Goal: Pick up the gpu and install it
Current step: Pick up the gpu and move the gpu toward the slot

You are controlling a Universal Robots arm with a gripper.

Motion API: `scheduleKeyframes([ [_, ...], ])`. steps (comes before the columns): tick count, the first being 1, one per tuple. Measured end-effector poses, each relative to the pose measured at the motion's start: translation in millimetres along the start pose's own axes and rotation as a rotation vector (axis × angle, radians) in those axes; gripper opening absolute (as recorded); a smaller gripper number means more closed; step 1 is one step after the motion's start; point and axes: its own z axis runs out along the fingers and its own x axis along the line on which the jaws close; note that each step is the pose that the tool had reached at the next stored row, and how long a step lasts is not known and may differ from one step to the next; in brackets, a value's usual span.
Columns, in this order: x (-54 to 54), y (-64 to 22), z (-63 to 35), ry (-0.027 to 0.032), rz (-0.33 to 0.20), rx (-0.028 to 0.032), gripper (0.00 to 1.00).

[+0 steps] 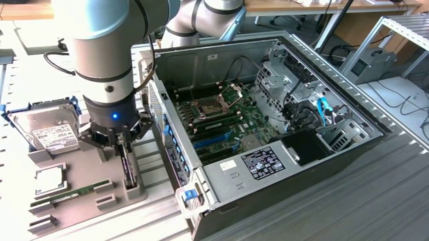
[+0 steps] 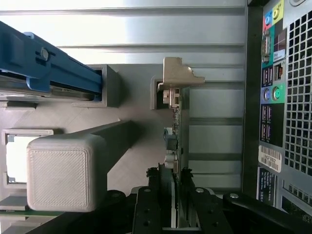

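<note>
The gpu (image 1: 128,170) stands on its edge in a slot of the grey holder tray (image 1: 80,165), at the exterior view's left of the open computer case (image 1: 268,125). My gripper (image 1: 120,146) hangs straight down over it. In the wrist view the gpu (image 2: 178,122) is edge-on, green board and small parts, with its silver end bracket (image 2: 179,75) at the far end. My gripper (image 2: 171,178) straddles the card. Its black fingers (image 2: 155,180) stand close on both sides, part shut, with a narrow gap on one side.
A silver hard drive (image 1: 50,130) in a blue carrier (image 2: 48,63) sits beside the card in the tray. A CPU (image 1: 50,179) and a memory stick (image 1: 74,193) lie nearer the front. The case's motherboard has blue slots (image 1: 214,138). The case's rear panel (image 2: 282,97) is close beside the tray.
</note>
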Motion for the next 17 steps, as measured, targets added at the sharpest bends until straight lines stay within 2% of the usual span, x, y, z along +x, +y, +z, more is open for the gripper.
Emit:
scheduleKeyframes([
  [7, 0.0, 0.8, 0.0, 0.0001, 0.0, -0.0005, 0.29],
  [8, 0.0, 0.8, 0.0, 0.0, 0.0, -0.0006, 0.3],
  [9, 0.0, 0.9, 0.0, 0.0, 0.0, -0.0007, 0.36],
  [11, 0.0, 1.1, 0.0, 0.0, 0.0, -0.0008, 0.36],
  [12, 0.0, 1.3, 0.0, 0.0, 0.0, -0.0008, 0.42],
  [17, 0.1, 1.5, -1.5, 0.0, 0.0, -0.0009, 0.42],
])
